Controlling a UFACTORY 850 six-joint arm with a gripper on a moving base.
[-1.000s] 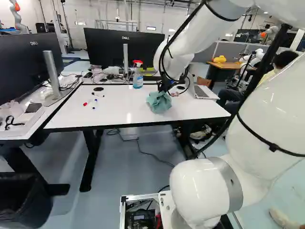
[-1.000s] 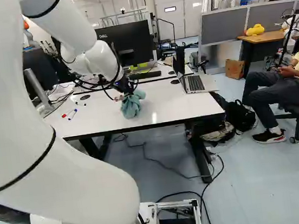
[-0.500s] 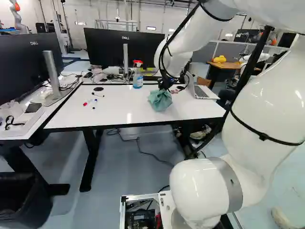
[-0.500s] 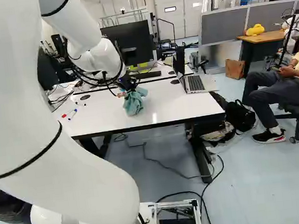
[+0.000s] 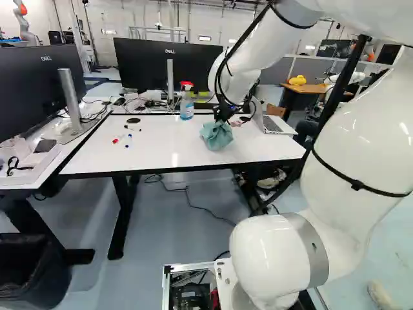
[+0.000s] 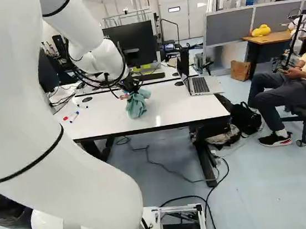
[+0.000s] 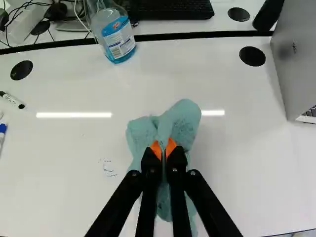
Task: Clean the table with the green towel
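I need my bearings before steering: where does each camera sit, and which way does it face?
Left base view: on the base, behind the arm to its left, looking ahead and down at the table; arm right of middle.
Right base view: behind the arm to its right, same heading; arm left of middle.
Wrist view: on the wrist, looking along the tool, itself visible, at the green towel it pinches.
Both base views share table, towel and laptop.
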